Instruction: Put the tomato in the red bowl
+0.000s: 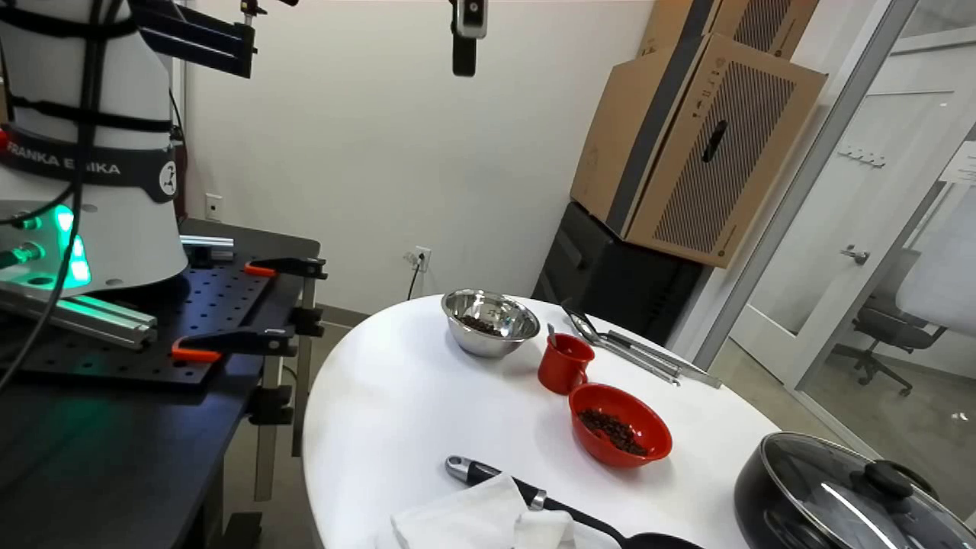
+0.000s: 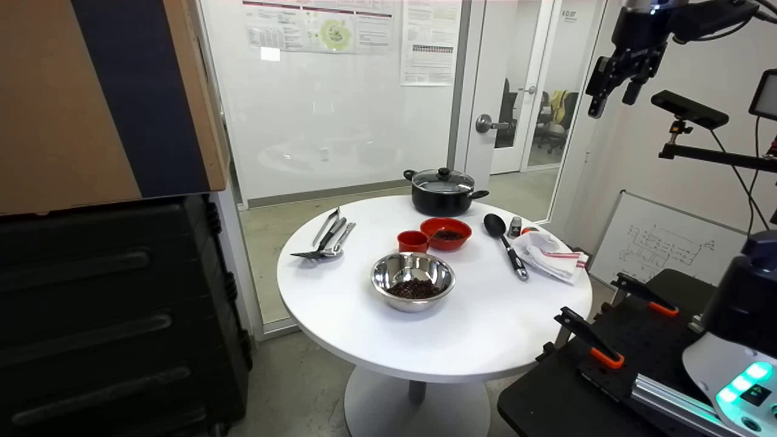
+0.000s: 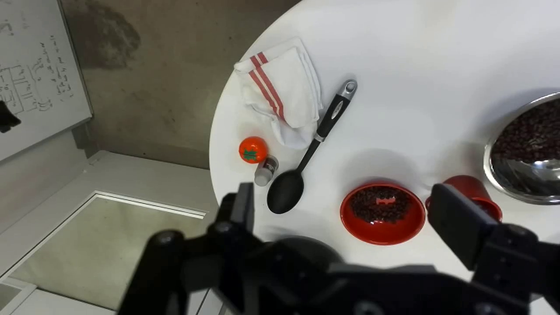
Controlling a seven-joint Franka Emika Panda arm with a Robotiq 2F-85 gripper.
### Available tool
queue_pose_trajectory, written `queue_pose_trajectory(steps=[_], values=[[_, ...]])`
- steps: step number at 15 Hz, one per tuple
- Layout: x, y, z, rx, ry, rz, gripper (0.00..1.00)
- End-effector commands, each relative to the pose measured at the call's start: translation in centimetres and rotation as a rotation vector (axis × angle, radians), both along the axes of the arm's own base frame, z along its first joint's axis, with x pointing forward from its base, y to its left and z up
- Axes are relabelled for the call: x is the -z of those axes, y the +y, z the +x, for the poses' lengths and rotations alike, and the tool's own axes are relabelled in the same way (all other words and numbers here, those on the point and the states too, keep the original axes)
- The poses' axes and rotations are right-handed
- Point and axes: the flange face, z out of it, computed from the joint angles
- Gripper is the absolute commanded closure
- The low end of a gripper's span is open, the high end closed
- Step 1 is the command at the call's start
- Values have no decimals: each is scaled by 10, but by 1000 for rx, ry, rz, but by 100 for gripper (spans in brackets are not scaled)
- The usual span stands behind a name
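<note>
Tomato [image 3: 253, 149] | on table [image 3: 393, 109], lower than hand [image 2: 614, 102], well apart | hand spread wide

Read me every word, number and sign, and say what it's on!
"FRANKA EMIKA": black band on the robot's base, M mostly behind a cable.
Too small or blurred to read: distant lettering, plus marks on the whiteboard, posters, cardboard box, spoon handle, small bottle and round emblem.

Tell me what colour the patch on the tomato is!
The patch is green, on the orange-red tomato; the wrist view shows it best.
</note>
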Motion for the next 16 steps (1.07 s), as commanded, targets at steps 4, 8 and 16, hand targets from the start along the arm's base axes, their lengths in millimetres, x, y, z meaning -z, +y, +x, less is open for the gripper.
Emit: queue_pose_trajectory(steps=[4,8,16], values=[[-4,-22,36,189,-74,71,0],[6,-64,80,381,-164,105,0],[68,-160,170,811,-164,154,0]])
